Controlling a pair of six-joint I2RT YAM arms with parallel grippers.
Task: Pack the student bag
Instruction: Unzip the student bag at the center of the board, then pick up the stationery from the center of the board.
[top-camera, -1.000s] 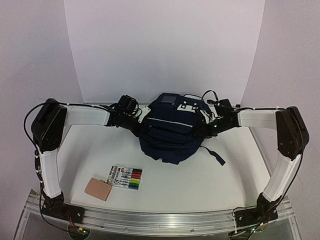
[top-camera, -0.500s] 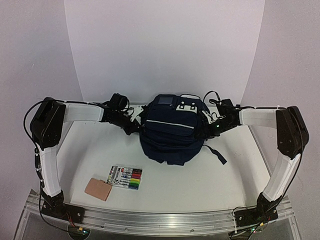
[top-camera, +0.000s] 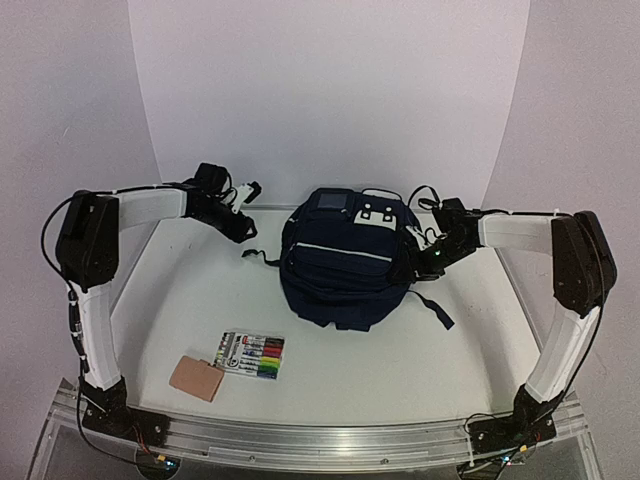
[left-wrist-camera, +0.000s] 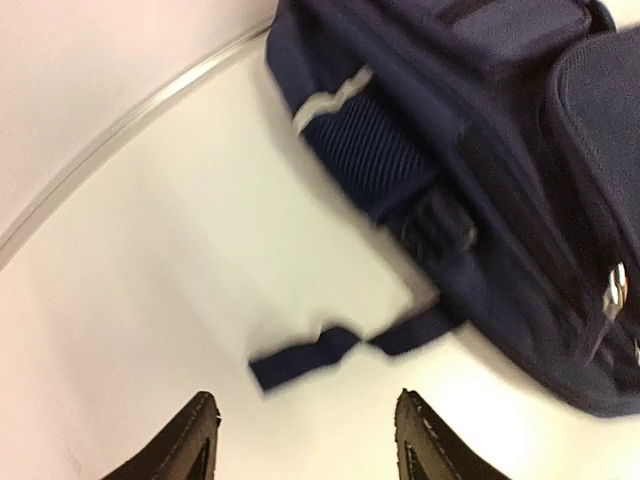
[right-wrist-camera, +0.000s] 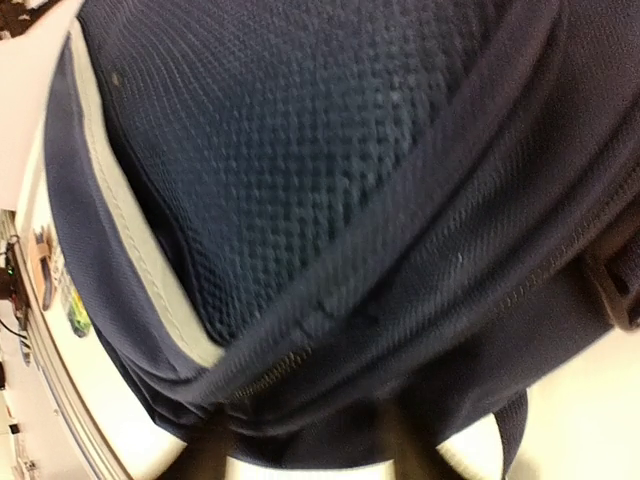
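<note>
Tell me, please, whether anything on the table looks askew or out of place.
Nothing looks spilled or damaged. The student bag has its left strap and right strap trailing loose across the table; the marker pack lies tidy near the front.

Fixed above and behind the arm bases, the top camera looks down and forward over the whole table (top-camera: 450, 350), with the student bag (top-camera: 345, 270) at its far middle. The left wrist camera rides low, peering past the left gripper (left-wrist-camera: 305, 400) across bare tabletop to the bag's side and a loose strap (left-wrist-camera: 330, 352). The right wrist camera, behind the right gripper (right-wrist-camera: 305, 440), sits so close to the opposite side that navy fabric fills its frame; the bag is common to all three views.
</note>
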